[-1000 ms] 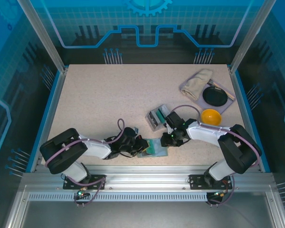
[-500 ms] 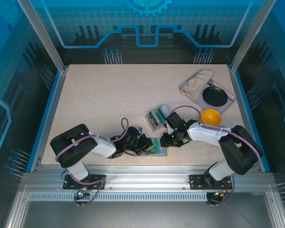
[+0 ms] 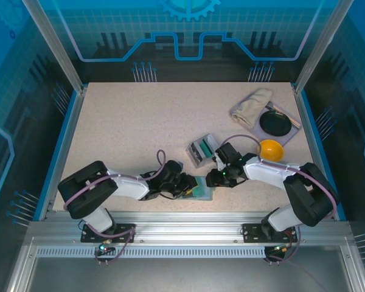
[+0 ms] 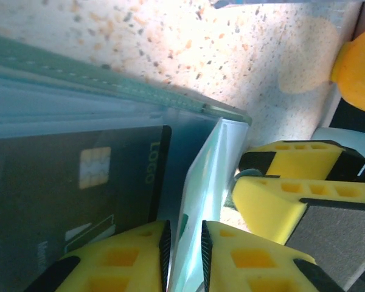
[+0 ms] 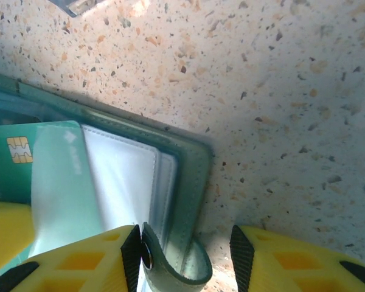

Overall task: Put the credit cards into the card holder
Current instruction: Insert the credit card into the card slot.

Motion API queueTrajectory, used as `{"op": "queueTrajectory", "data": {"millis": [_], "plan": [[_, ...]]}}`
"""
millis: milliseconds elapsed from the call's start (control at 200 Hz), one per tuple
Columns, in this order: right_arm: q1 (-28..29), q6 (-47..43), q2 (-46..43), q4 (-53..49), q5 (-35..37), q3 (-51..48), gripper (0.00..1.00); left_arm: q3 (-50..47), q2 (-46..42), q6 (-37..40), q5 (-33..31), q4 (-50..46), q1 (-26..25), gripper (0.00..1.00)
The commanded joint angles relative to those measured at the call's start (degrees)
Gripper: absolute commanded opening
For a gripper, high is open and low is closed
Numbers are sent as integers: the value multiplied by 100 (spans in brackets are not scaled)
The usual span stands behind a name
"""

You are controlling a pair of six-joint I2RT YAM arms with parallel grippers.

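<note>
left fingers [image 4: 121,255] slightly apart, pale card [image 4: 205,167] holder pocket between; right fingers [image 5: 292,258] apart astride card holder [image 5: 193,176] edge

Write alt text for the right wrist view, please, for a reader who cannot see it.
The right gripper stands open, with the curled edge of the green card holder between its fingers, on a speckled table. A teal credit card with a gold chip lies inside the holder, beside a pale glossy pocket.
</note>
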Motion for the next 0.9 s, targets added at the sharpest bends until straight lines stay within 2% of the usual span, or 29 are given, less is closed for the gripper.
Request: {"op": "queueTrajectory", "data": {"millis": [0,275,455,895], "plan": [[-80,-80,120,-76,-29,-120,46,124,-132,304,-165,-909,-40,23],[-82,-111,241,-58,-10,-114,32,184,-344,485,-276,-1431,-41,23],[-85,-136,246,-90,65,-123,26,227,-504,655,-310,-1730,-42,16],[-80,-190,350,-34,-31,-77,23,366,-341,1207,359,-1548,-40,8]]}}
